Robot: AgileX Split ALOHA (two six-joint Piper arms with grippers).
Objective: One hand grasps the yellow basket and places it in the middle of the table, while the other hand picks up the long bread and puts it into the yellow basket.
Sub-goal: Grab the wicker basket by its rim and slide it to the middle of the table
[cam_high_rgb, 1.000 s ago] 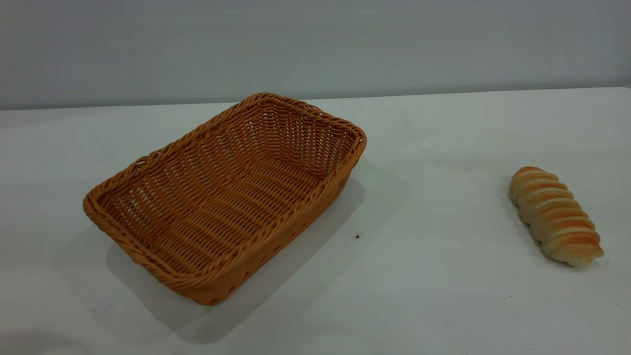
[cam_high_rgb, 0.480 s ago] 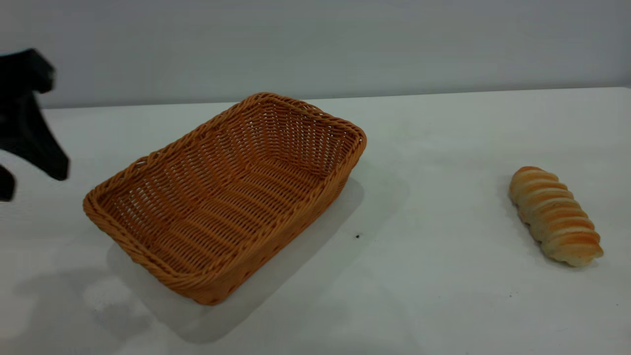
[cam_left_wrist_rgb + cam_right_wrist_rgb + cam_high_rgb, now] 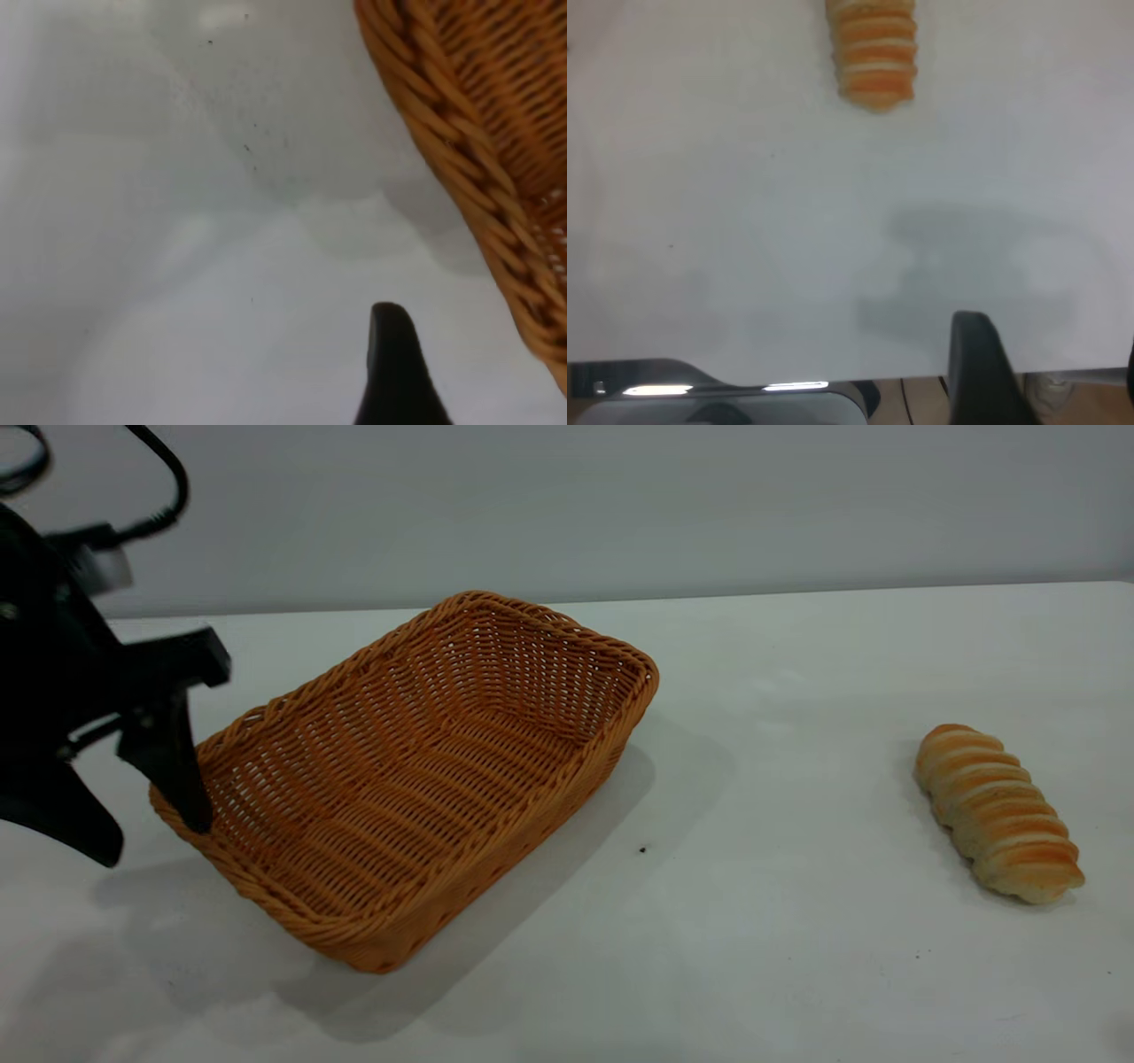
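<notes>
Yellow basket (image 3: pixel 416 779) sits on table (image 3: pixel 797 957) at 9 o'clock of centre, empty, long axis running 7 to 1 o'clock. Left gripper (image 3: pixel 146 815) at its 9 o'clock corner, fingers spread, holding nothing; one finger over rim, other outside. Advice: straddle braided rim squarely, clamp firmly, drag toward centre. Long bread (image 3: pixel 997 812) at 3 o'clock, well apart, untouched. Right gripper (image 3: pixel 1045 372) back near table edge; finger state: part open.
</notes>
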